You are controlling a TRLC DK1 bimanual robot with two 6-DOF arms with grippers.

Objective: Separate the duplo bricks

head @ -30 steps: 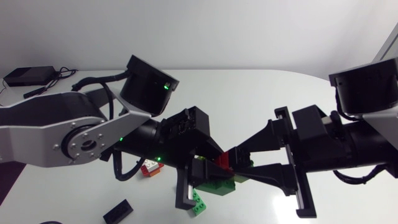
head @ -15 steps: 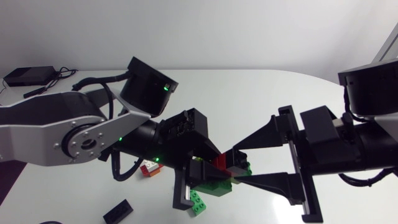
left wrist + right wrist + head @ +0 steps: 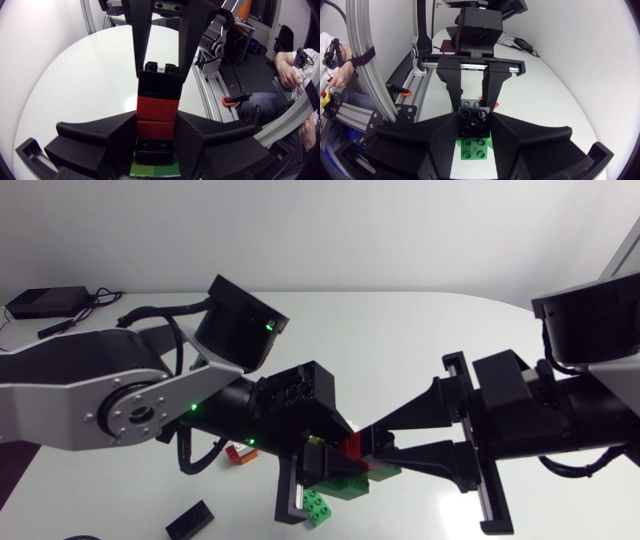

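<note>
The left gripper (image 3: 155,142) and the right gripper (image 3: 475,127) each clamp an opposite end of the brick stack (image 3: 157,102), apparently to pull it apart.

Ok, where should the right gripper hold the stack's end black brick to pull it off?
Grip the black brick by its two flat side walls, coming from the free end of the stack, opposite the left gripper. That brick caps the end away from the left gripper, which clamps the other end, so only that side is open. The right gripper holds it just so.
</note>
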